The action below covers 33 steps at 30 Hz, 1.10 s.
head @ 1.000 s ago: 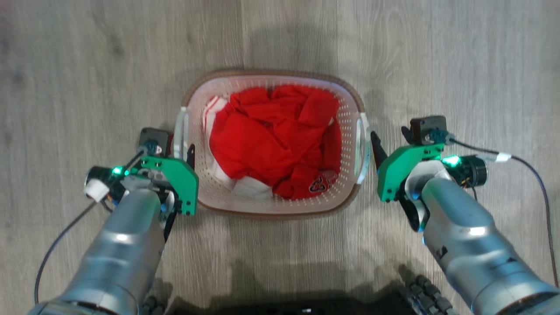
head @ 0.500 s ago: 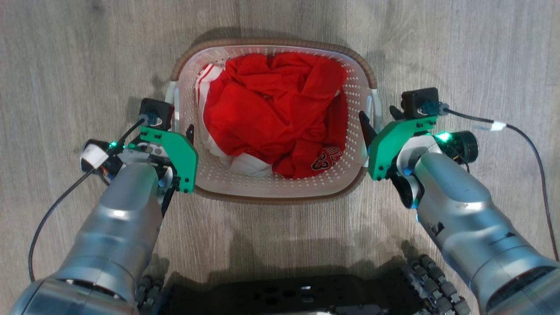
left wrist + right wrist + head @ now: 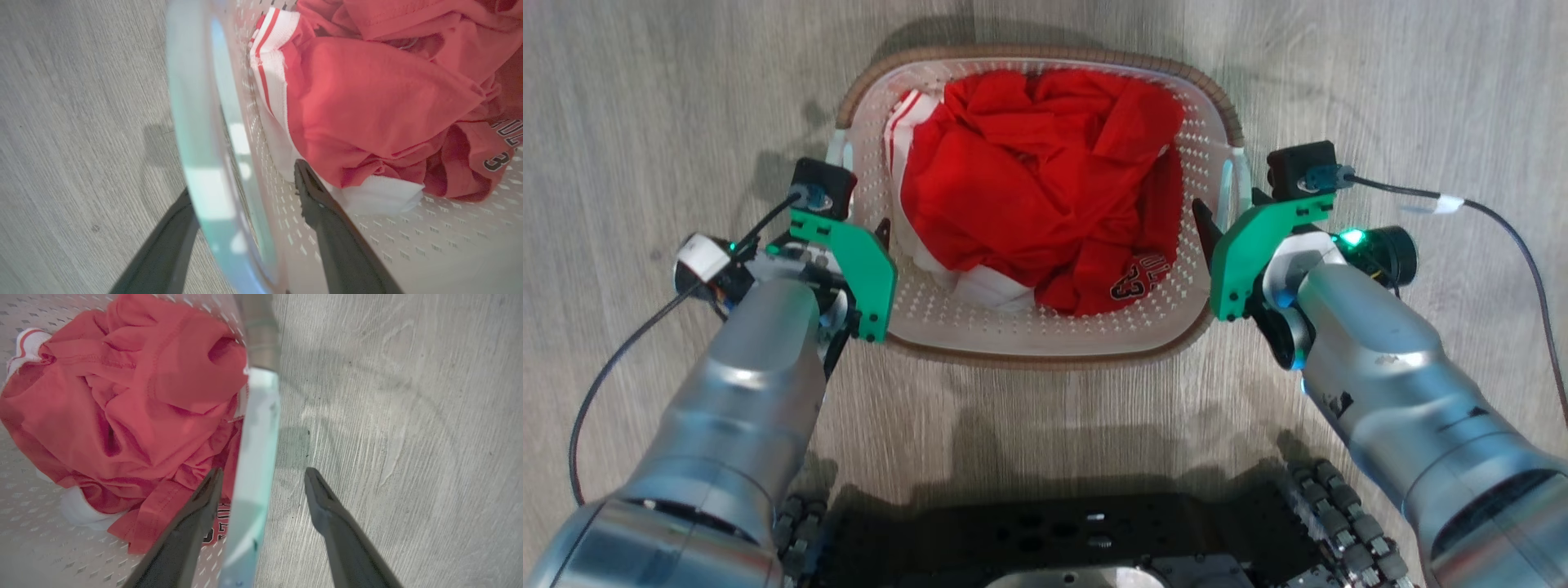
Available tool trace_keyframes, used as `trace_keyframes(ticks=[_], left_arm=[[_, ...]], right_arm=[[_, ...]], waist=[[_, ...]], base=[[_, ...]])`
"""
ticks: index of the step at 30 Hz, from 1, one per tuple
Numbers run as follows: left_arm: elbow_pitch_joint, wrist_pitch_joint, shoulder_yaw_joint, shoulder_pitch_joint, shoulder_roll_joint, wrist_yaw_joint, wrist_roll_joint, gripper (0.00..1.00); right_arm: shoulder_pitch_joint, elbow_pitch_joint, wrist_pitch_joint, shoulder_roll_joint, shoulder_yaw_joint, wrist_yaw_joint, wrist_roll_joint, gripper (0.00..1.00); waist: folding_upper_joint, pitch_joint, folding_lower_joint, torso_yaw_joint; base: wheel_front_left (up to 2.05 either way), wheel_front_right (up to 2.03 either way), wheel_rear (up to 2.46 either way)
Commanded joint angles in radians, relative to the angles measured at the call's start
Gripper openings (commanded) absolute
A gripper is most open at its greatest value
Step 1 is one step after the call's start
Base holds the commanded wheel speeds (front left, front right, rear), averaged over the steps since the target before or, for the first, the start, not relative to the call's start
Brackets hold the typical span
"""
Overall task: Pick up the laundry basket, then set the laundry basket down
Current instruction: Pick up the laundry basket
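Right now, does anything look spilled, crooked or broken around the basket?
Nothing stands out. The basket looks intact, the red clothes all lie inside it, and the left claw and right claw each straddle a side handle.

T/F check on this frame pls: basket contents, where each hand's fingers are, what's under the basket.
1. The laundry basket holds red clothing. True.
2. The right hand has its fingers astride a basket handle. True.
3. The left hand grips the red clothing. False: it is open, one finger inside the basket wall, one outside.
4. The basket is over a table. False: wood-look floor.
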Motion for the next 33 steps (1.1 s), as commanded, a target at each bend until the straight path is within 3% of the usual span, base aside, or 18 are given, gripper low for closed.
trace_keyframes(ticks=[1,20,21,22,23,33], left_arm=[[-0.005,0.003,0.009,0.0,0.025,-0.004,-0.008,1.0],[-0.005,0.039,-0.03,-0.042,0.022,-0.016,-0.034,1.0],[-0.005,0.041,-0.031,-0.042,0.021,-0.017,-0.038,1.0],[-0.005,0.041,-0.03,-0.042,0.021,-0.018,-0.044,0.54],[-0.005,0.039,-0.029,-0.043,0.021,-0.02,-0.051,0.0],[-0.011,0.058,-0.094,-0.031,0.02,-0.032,-0.106,0.0]], right_arm=[[0.032,-0.002,0.002,0.013,0.022,0.007,0.011,1.0],[-0.025,0.026,-0.013,0.013,0.111,0.007,0.097,1.0],[-0.024,0.024,-0.003,0.013,0.115,0.007,0.108,0.62],[-0.024,0.023,0.002,0.013,0.12,0.007,0.114,0.09],[-0.027,0.023,0.002,0.013,0.125,0.007,0.119,0.0],[-0.041,0.035,-0.002,0.013,0.175,0.007,0.152,0.0]], waist=[[-0.0001,0.016,0.0,0.001],[-0.0001,0.078,0.0,0.011],[-0.0001,0.079,0.0,0.012],[-0.0001,0.08,0.0,0.012],[-0.0001,0.081,0.0,0.013],[-0.0001,0.075,0.0,0.015]], base=[[0.0,0.0,0.0],[0.0,0.0,0.0],[0.0,0.0,0.0],[0.0,0.0,0.0],[0.0,0.0,0.0],[0.0,0.0,0.0]])
